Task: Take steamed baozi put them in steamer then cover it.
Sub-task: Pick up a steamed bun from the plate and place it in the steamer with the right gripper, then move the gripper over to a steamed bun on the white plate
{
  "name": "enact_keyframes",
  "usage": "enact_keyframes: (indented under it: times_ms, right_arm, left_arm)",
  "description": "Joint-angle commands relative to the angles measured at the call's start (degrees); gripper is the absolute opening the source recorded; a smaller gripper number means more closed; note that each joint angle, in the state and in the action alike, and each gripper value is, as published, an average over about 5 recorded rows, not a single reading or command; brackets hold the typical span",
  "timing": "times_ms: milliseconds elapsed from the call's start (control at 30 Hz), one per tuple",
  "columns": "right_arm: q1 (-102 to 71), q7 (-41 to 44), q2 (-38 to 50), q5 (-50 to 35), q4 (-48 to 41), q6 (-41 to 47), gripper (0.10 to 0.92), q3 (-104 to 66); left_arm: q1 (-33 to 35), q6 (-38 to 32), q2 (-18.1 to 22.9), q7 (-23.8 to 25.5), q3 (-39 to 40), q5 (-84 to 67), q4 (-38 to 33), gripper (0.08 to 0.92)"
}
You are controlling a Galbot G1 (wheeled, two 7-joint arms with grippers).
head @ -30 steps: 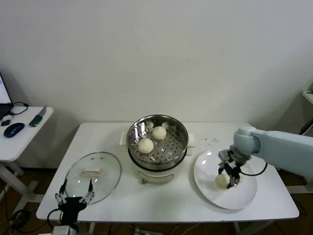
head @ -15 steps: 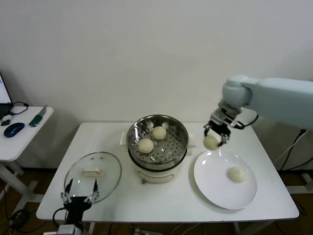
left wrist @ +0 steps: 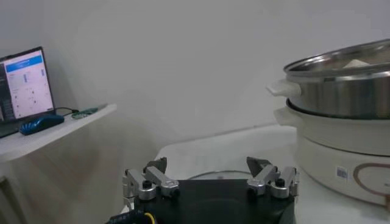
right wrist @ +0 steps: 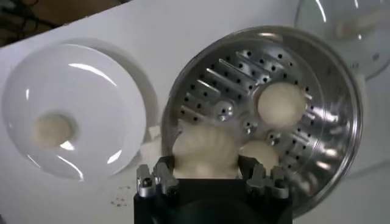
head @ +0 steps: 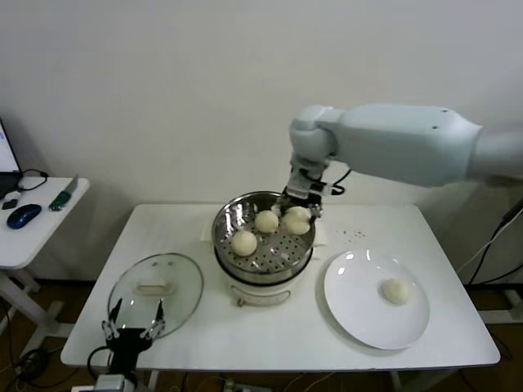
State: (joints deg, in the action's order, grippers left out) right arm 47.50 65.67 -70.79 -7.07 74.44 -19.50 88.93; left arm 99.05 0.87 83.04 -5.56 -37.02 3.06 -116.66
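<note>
Steamer (head: 263, 245) sits mid-table (head: 204, 327), uncovered, steel basket on the cream pot base. White plate (head: 359, 306) lies to its right, one baozi (head: 397, 291) on it. Cover (head: 155, 287) lies flat on the table, left of the steamer, handle up. Two baozi (head: 254, 232) rest on the perforated floor. Right gripper (head: 299, 214) hangs over the basket's far right edge, jaws clamped on a third baozi (right wrist: 204, 153), well above the floor. Left gripper (head: 131, 323) is parked at the near table edge by the cover, jaws spread wide, nothing in them.
</note>
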Motion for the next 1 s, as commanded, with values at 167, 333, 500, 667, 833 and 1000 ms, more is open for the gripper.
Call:
enact_keyframes:
  times_ms: [167, 333, 500, 667, 833, 1000]
  right_arm:
    - [-8.94, 0.15, -12.06, 8.35, -6.15, -9.65, 0.687, -1.09]
    - [-10.20, 0.02, -11.77, 7.82, -4.55, -9.20, 0.687, 0.05]
    - [-11.37, -0.05, -10.91, 7.58, -3.25, -8.61, 0.687, 0.48]
    - [-11.64, -0.91, -10.71, 8.13, -3.42, -8.46, 0.699, 0.54]
    - [-11.42, -1.19, -10.50, 7.70, -4.27, -8.58, 0.775, 0.33]
    - [-9.36, -1.12, -9.56, 6.48, -5.20, -9.57, 0.821, -0.76]
  left_arm:
    - [-0.90, 0.16, -0.38, 0.13, 0.30, -0.17, 1.20, 0.823]
    - [-1.14, 0.16, -0.43, 0.24, 0.43, -0.13, 1.69, 0.823]
    - [-1.15, 0.21, -0.43, 0.25, 0.48, -0.10, 1.85, 0.823]
    - [-1.55, 0.35, -0.46, 0.23, 0.61, -0.05, 2.11, 0.823]
    - [-1.78, 0.43, -0.37, 0.19, 0.74, 0.00, 2.15, 0.823]
    - [-1.59, 0.40, -0.40, 0.11, 0.60, -0.02, 2.31, 0.823]
